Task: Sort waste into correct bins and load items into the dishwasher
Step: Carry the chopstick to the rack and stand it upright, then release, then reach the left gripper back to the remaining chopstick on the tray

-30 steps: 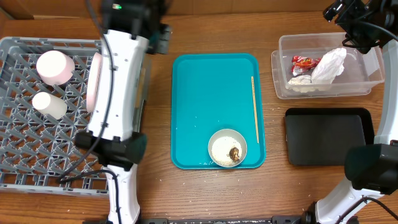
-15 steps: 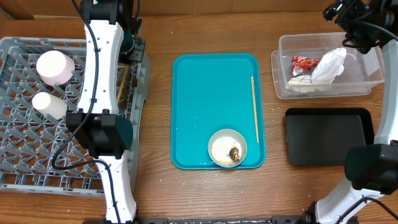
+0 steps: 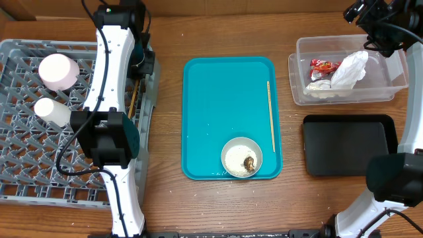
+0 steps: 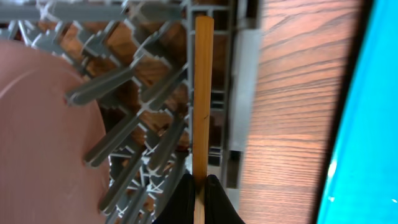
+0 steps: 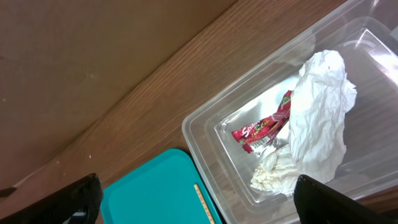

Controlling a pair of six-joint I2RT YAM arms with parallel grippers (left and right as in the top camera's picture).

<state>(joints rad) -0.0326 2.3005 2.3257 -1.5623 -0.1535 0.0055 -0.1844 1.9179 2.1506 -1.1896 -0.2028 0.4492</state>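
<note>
Two chopsticks were in view. The first chopstick point(image 4: 203, 93) was clamped between the black fingers of the left pincer point(image 4: 198, 193). It pointed along the right wall of the grey dish rack point(image 3: 39, 152), just inside it. I could not tell whether its far tip touched the lattice. Beside it, the pinkish saucer point(image 4: 43, 143) sat among the prongs of the rack. Farther left in the rack lay a small white cup point(image 3: 51, 112) and a bigger whitish round vessel point(image 3: 58, 71).

The second chopstick point(image 3: 270, 116) lay on the right side of the teal tray point(image 3: 225, 86), which rested on the wooden tabletop point(image 3: 165, 198). A white bowl point(image 3: 241, 157) with rice grains and a small brown lump point(image 3: 250, 163) stood at the tray's near edge, close to that chopstick.

The right pincer point(image 5: 198, 186) hung above the far right corner with its fingers wide apart, gripping nothing. Under it, the clear tub point(image 3: 393, 82) held the crumpled napkin point(image 5: 320, 118) and the red wrapper point(image 5: 264, 127), which touched each other. The black tray point(image 3: 347, 144) lay just in front of the tub.
</note>
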